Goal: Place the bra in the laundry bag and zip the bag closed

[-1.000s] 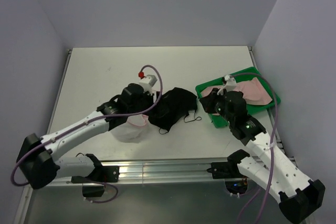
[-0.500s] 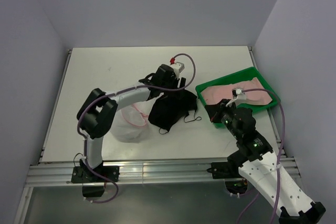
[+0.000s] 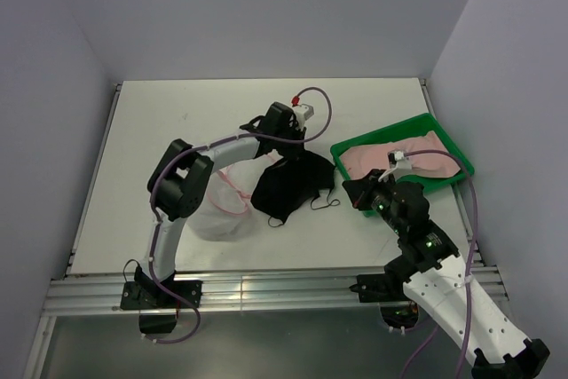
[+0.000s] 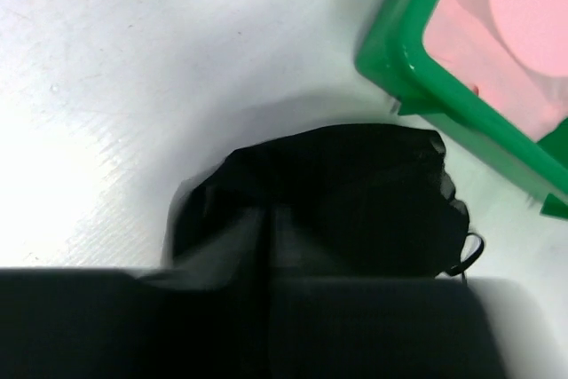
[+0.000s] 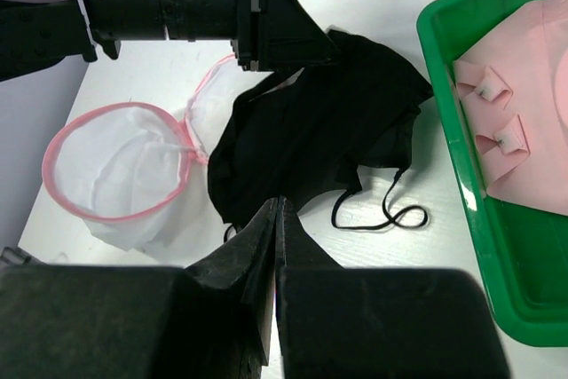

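Progress on the task stands at its very start, as we judge it. The bra (image 3: pixel 404 155) lies pale pink and spread out in the green tray (image 3: pixel 382 130) at the right of the desk (image 3: pixel 177 113), and nothing grips it. The laundry bag (image 3: pixel 217 210) sits well apart on the left, its pink rim wide open; as far as we see, nothing is inside it. Between bag and tray lies a black garment (image 3: pixel 288 185).

The left gripper (image 3: pixel 284 150) reaches down at the far edge of that black garment. Its jaws are dark against dark cloth, nearly shut, and we cannot tell whether they pinch it. The right gripper (image 5: pixel 277 210) hovers over the desk near the tray, jaws pressed together on nothing.

Everything is left to do, in our view: lifting the bra out, feeding it into the bag, and running the zipper round.
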Action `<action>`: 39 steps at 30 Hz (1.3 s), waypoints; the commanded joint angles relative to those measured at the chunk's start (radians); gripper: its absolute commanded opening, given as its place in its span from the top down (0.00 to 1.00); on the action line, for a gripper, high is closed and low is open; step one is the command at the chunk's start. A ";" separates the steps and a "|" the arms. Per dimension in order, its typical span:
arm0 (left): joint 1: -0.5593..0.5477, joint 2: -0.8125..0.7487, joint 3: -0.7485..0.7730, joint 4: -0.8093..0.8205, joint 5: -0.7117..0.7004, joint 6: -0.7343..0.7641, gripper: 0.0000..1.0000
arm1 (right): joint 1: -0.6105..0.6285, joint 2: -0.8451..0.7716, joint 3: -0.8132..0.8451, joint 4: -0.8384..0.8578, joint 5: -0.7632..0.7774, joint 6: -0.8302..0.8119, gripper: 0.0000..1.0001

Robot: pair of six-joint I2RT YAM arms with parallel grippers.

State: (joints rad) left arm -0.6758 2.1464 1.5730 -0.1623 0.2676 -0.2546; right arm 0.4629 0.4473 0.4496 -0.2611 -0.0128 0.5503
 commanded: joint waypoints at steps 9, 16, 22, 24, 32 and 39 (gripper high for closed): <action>-0.001 -0.293 -0.157 0.217 0.113 -0.135 1.00 | 0.003 0.007 0.020 0.092 -0.012 -0.004 0.67; -0.021 -0.569 -0.245 0.225 0.113 -0.235 1.00 | 0.002 0.053 0.083 0.256 -0.142 -0.052 0.40; -0.025 -0.730 -0.228 0.078 0.150 -0.279 1.00 | 0.002 0.073 0.273 0.269 -0.217 -0.185 0.16; -0.025 -0.763 -0.199 0.018 0.175 -0.262 1.00 | 0.002 0.054 0.314 0.278 -0.222 -0.226 0.06; -0.027 -0.845 -0.220 0.078 0.292 -0.327 1.00 | 0.002 0.080 0.391 0.269 -0.484 -0.355 0.00; -0.030 -0.908 -0.234 0.115 0.262 -0.353 1.00 | 0.011 0.183 0.391 0.301 -0.567 -0.337 0.00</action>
State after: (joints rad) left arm -0.7002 1.2957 1.3415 -0.1162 0.5087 -0.5884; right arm 0.4652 0.6136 0.8379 -0.0097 -0.5255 0.2317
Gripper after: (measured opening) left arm 0.013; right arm 0.994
